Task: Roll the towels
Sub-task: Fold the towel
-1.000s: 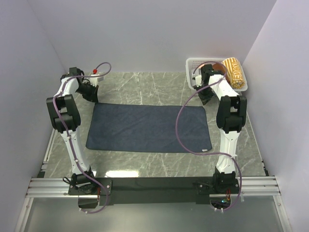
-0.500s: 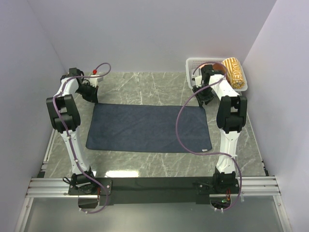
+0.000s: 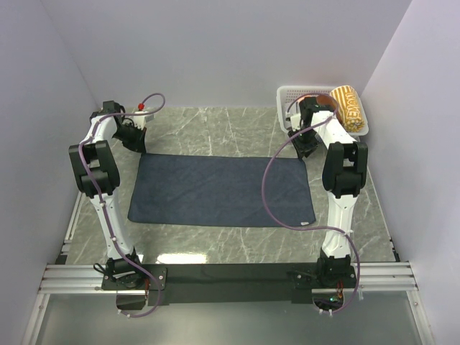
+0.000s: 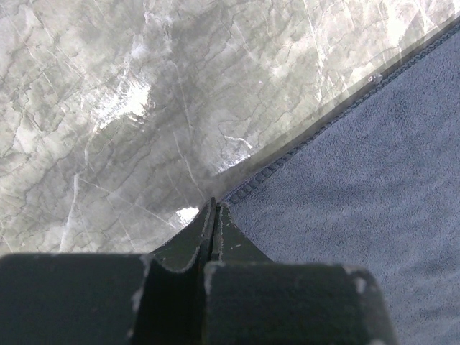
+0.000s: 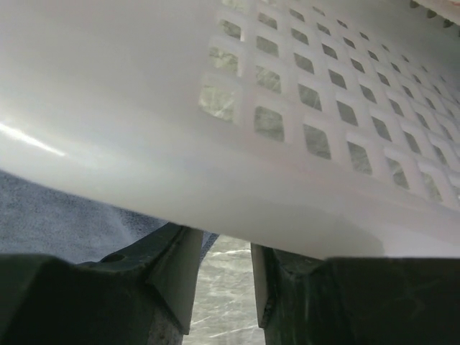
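L gripper (image 4: 214,213) shut, tips at corner of dark navy soft cloth towel (image 3: 223,188), hold unclear. R gripper (image 5: 223,248) half-open, empty, beside white plastic lattice basket (image 5: 287,108). Needs matching corner grip, then roll even.

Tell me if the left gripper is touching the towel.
Cannot tell. In the left wrist view the shut left gripper sits at the corner of the towel, but pressing it or hovering above would look alike.

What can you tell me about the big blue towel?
It is a dark navy towel, soft and fuzzy-looking, with a stitched hem. It lies spread flat, unrolled, on the grey marble-look table. The shut left gripper has its tips right at the hem by the far left corner.
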You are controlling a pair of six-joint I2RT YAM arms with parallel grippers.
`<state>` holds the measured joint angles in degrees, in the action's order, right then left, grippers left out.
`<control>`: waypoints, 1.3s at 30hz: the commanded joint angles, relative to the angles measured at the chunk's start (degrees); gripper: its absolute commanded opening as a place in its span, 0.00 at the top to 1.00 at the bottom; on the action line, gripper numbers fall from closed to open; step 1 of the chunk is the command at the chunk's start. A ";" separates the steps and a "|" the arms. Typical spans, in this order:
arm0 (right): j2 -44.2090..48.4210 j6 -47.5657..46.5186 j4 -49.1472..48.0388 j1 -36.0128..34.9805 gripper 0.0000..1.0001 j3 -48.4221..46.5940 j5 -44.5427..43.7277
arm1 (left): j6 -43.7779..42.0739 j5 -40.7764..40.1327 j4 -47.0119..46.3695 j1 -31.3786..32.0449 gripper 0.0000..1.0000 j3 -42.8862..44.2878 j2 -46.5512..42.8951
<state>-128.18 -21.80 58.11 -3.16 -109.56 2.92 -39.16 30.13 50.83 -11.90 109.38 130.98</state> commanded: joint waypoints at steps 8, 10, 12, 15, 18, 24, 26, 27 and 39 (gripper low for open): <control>-2.26 -1.75 -7.29 0.17 0.64 3.99 1.74 | 1.01 0.98 -0.73 0.30 0.99 -0.49 -1.08; -0.85 -1.66 -9.76 0.26 0.64 7.41 1.30 | 1.19 1.07 -0.82 0.30 0.99 -0.49 -0.99; 1.78 -1.66 -13.88 0.26 0.65 9.88 1.21 | 1.10 0.90 -0.73 0.21 0.99 -0.49 -0.99; 5.91 -1.14 -19.95 0.43 0.61 15.58 1.39 | 0.93 0.54 -0.64 0.30 0.99 -0.49 -0.99; 6.98 -0.79 -21.98 0.35 0.59 16.13 1.30 | 0.84 0.37 -0.73 0.30 0.99 -0.66 -1.08; 6.63 -1.05 -22.25 0.35 0.58 17.18 2.09 | 1.01 0.46 -0.73 0.21 0.99 -0.14 -0.81; 6.72 -1.22 -22.34 0.35 0.59 17.45 2.44 | 1.10 0.46 -0.73 0.21 0.99 -0.13 -0.90; 6.63 -1.40 -21.99 0.35 0.60 17.45 2.88 | 1.10 0.46 -0.82 0.30 0.99 -0.22 -0.90; 5.75 -2.19 -18.65 0.52 0.90 16.92 4.99 | 1.98 0.54 -0.64 0.21 0.99 -0.13 -1.07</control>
<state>-121.10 -23.00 40.07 -2.98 -93.47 5.80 -37.98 30.11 50.43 -11.79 108.92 130.98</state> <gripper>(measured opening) 0.148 0.012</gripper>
